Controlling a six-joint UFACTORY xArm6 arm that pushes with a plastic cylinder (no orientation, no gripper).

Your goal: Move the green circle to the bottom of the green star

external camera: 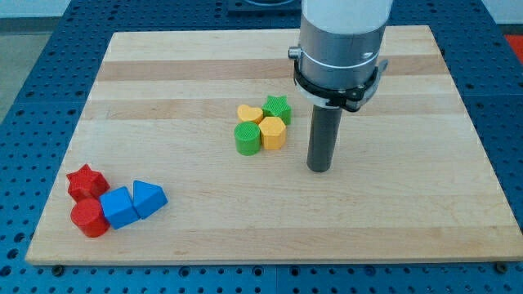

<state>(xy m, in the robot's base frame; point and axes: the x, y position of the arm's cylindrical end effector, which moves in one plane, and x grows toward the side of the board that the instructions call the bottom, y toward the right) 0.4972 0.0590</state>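
The work surface is a pale wooden board (163, 90) of glued planks with visible lengthwise grain, resting on a blue perforated table (33, 65). The arm ends in a broad, smooth grey cylinder (341, 33) ringed by a black clamp collar (337, 88), from which a straight dark rod (322, 135) descends vertically. There are no fingers on this tool; the rod's lower end, my tip (319, 168), stands on the board, holding nothing. The blocks are small, matte, plastic-looking solids. Four of them form a tight cluster near the board's centre. The green circle (248, 137), a short ribbed cylinder, occupies the cluster's lower-left position. The yellow hexagonal block (273, 131) sits just beside it on the view's right, apparently touching. The yellow heart (249, 113) lies directly above the green circle, and the green star (277, 107) occupies the upper-right position, above the yellow hexagonal block. My tip lies to the view's right of this cluster and slightly lower, near the yellow hexagonal block but apart from it. A second group lies well apart at the board's lower-left corner: a red star (85, 180), a red cylinder (88, 218) below it, a blue cube-like block (118, 207) and a blue wedge-shaped block (149, 197) toward the view's right.
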